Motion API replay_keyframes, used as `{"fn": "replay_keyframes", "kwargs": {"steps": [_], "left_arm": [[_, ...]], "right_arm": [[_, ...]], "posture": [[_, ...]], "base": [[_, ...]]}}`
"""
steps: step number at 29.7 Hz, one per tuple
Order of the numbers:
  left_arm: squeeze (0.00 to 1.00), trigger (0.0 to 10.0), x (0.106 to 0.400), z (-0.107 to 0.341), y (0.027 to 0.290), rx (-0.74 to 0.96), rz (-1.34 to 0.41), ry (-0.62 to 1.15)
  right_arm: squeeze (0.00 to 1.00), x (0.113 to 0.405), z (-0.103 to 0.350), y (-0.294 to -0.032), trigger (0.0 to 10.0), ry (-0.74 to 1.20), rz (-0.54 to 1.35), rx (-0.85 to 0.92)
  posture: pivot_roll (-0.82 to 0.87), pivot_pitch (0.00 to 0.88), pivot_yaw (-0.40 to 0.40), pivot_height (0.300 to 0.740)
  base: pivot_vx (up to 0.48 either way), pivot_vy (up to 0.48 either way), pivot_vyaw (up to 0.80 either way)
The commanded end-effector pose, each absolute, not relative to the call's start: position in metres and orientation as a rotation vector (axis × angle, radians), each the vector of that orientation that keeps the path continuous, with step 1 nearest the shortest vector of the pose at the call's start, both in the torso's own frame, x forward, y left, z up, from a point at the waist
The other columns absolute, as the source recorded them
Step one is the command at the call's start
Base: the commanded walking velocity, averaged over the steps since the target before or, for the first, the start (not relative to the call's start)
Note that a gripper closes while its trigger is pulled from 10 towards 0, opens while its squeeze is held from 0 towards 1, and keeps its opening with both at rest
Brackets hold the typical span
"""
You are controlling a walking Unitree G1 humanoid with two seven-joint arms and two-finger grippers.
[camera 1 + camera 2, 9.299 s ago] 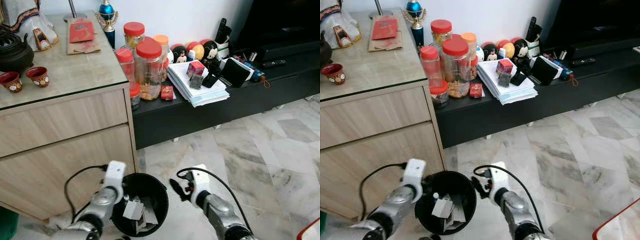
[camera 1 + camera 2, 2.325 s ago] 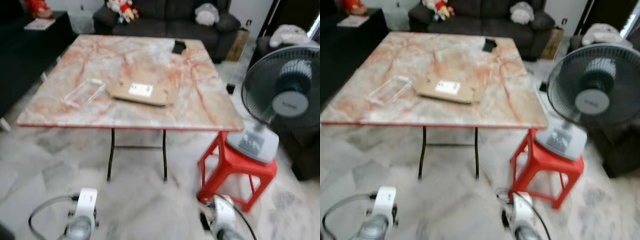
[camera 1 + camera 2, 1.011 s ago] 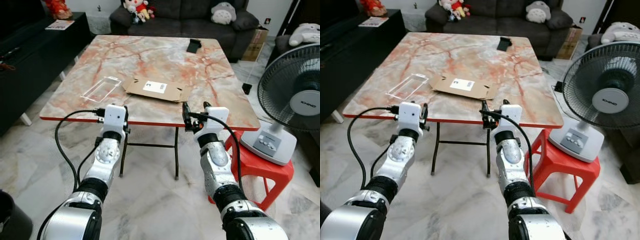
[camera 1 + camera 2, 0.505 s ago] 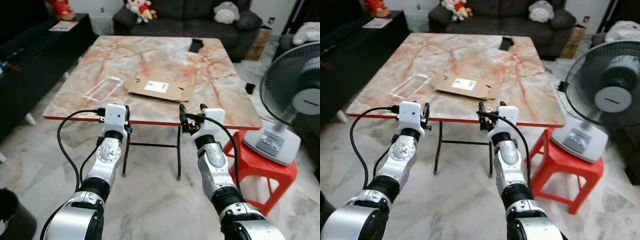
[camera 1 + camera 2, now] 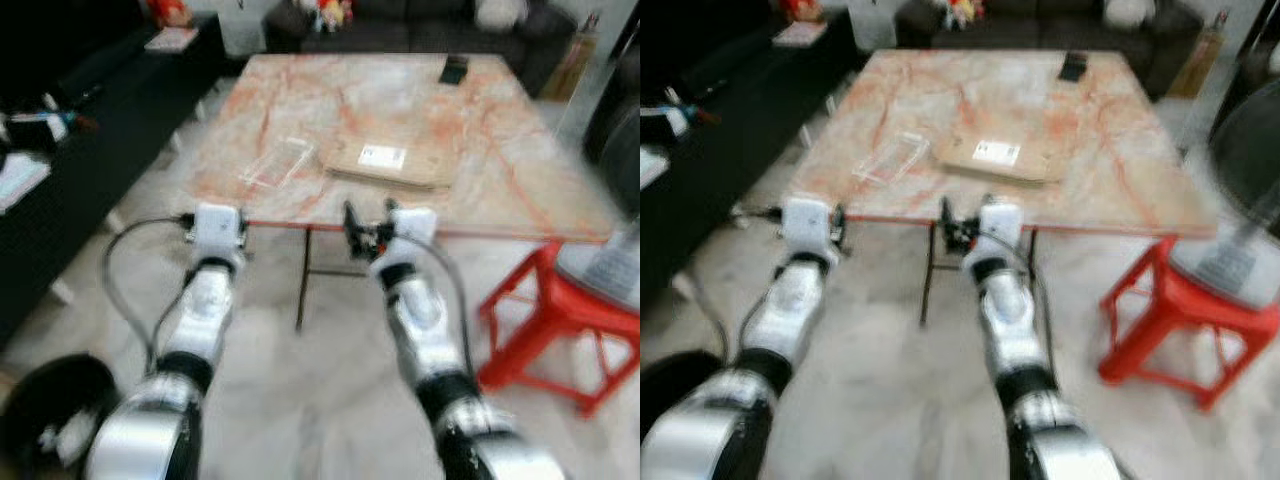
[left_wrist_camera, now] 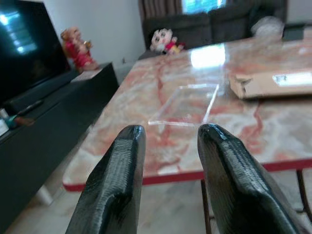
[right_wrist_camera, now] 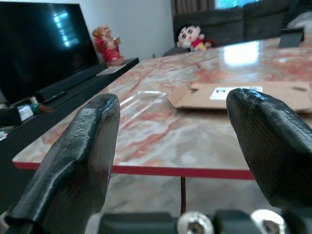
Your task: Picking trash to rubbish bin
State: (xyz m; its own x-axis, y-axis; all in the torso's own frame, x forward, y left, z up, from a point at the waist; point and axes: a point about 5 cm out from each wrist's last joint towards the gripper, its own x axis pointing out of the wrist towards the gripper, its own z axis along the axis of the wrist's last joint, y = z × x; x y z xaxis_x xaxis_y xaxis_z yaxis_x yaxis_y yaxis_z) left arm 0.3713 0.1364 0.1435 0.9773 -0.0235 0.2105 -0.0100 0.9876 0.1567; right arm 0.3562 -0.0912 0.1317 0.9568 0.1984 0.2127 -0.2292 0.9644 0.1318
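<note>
A living room with a pale marble floor (image 5: 260, 400) and a dark sofa (image 5: 420, 20) at the far side; the head views are blurred. A pink-veined marble table (image 5: 300, 110) with a red edge stands just ahead of the robot. On it lie a flattened cardboard box (image 5: 390, 163) with a white label and, just beside it, a clear plastic tray (image 5: 275, 163). A small dark object (image 5: 453, 70) sits near the far edge. Both arms reach forward, short of the near edge. The left gripper (image 6: 168, 180) has its fingers apart, empty. The right gripper (image 7: 170, 161) has its fingers wide apart, empty. A red stool (image 5: 560, 320) stands to the right, a black bin (image 5: 45, 410) low on the left.
</note>
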Motion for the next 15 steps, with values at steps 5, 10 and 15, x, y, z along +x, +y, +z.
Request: {"fn": "replay_keyframes", "kwargs": {"steps": [5, 10, 15], "left_arm": [[0.00, 10.0, 0.373, 0.151, 0.145, 0.157, 0.020, -0.226], [0.00, 10.0, 0.375, 0.156, 0.148, 0.154, 0.049, -0.234], [0.00, 10.0, 0.377, 0.159, 0.153, 0.157, 0.061, -0.236]], "right_arm": [[0.00, 0.357, 0.141, -0.079, 10.0, -0.225, 0.245, 0.172], [0.00, 0.357, 0.143, -0.078, 10.0, -0.232, 0.254, 0.177], [0.00, 0.357, 0.147, -0.075, 10.0, -0.246, 0.261, 0.184]], "posture": [[-0.05, 0.000, 0.026, 0.740], [-0.04, 0.000, 0.025, 0.740], [-0.04, 0.000, 0.031, 0.740]], "base": [[0.000, 0.000, 0.00], [0.000, 0.000, 0.00], [0.305, 0.000, 0.00]]}}
